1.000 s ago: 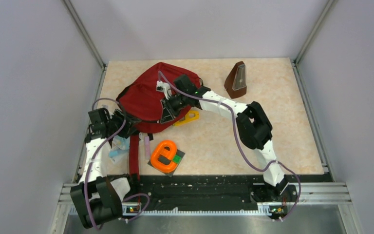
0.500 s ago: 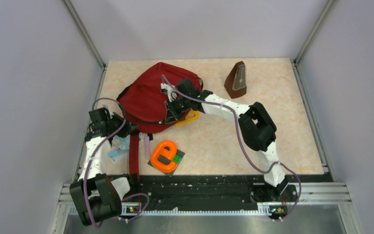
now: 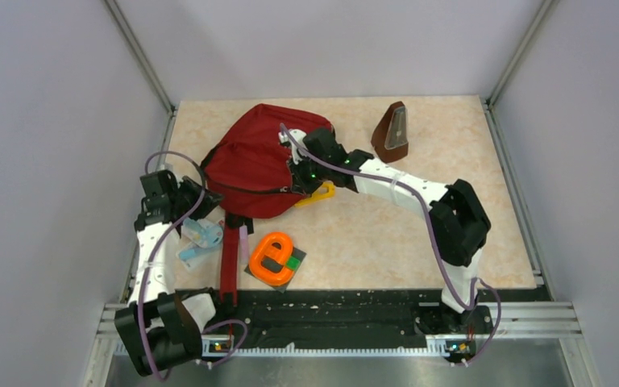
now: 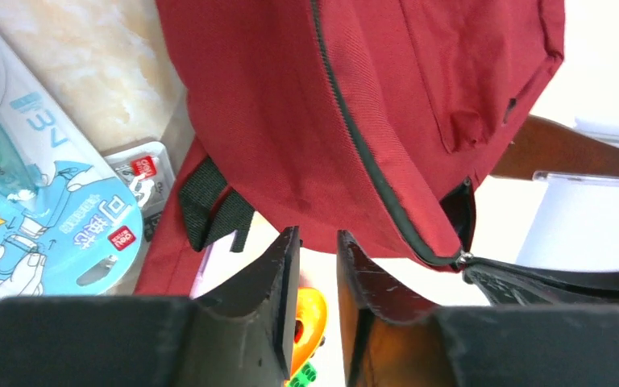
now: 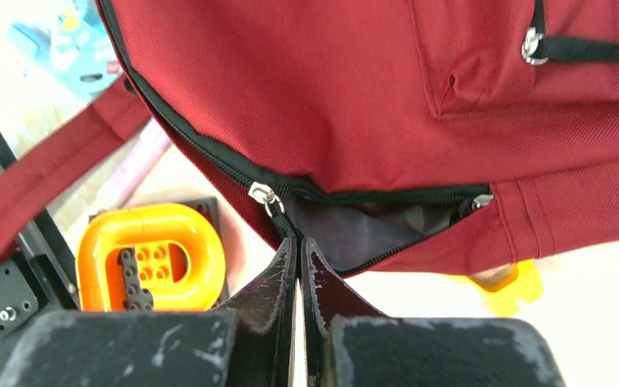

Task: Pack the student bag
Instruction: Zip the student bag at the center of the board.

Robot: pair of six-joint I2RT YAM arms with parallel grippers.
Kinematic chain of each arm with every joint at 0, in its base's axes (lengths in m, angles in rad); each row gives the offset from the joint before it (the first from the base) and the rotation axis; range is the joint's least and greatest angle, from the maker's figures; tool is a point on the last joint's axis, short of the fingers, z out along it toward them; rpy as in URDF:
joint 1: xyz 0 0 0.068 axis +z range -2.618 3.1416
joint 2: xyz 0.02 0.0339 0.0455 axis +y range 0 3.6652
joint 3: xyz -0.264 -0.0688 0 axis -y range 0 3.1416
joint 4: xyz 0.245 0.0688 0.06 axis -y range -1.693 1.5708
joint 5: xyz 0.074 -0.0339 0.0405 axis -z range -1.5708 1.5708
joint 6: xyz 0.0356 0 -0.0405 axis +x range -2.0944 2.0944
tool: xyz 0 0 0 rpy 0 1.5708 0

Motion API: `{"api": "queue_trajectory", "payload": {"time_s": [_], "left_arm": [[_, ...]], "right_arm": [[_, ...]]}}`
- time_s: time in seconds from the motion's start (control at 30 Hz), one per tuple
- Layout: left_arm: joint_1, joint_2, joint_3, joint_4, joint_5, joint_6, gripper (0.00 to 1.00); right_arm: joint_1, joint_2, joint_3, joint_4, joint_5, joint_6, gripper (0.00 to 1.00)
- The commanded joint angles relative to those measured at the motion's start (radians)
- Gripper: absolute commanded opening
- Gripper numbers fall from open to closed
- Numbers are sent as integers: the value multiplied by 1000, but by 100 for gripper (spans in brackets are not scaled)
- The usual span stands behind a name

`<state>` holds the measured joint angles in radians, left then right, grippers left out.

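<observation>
**Right fingers pinched at the zipper, left fingers barely parted**

In the right wrist view, we see the right fingers (image 5: pixel 290 258) pressed flat together, with the black tab of a metal zipper pull (image 5: pixel 264 196) running down between their tips. Just above them a slit in the zipper gapes, showing smooth grey lining under coarse woven red cloth. The left fingers (image 4: pixel 292 258) stand a narrow gap apart and hold nothing. They hover at the lower edge of the student bag (image 3: pixel 250 161), beside a black webbing loop.

The bag lies slumped at the rear left of the mottled beige counter (image 3: pixel 451 210), and one red strap trails toward the near edge. Only the left wrist view shows the print on a glossy blue-and-white blister pack (image 4: pixel 48 218) beside the bag. The right wrist view picks out the studs of the bricks inside a rounded orange plastic ring (image 5: pixel 161 214), and a yellow piece (image 5: pixel 508 282) poking out from under the bag. Only from above do we see the whole brown pyramid-shaped metronome (image 3: pixel 392 131), upright and well apart at the back right.
</observation>
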<state>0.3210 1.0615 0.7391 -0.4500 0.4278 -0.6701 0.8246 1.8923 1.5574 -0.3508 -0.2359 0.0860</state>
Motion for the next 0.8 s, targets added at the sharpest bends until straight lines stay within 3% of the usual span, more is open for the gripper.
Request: {"api": "queue_trajectory", "payload": {"time_s": [0.0, 0.07, 0.2, 0.77], "left_arm": [[5, -70, 12, 66, 104, -75, 44], [4, -104, -59, 151, 134, -146, 59], [4, -113, -162, 261, 153, -223, 71], [-54, 133, -105, 395, 145, -235, 78]], "right_arm": [[16, -25, -4, -17, 30, -30, 0], [22, -24, -1, -17, 21, -24, 0], [42, -16, 11, -25, 17, -31, 0], [83, -15, 20, -32, 17, -55, 0]]}}
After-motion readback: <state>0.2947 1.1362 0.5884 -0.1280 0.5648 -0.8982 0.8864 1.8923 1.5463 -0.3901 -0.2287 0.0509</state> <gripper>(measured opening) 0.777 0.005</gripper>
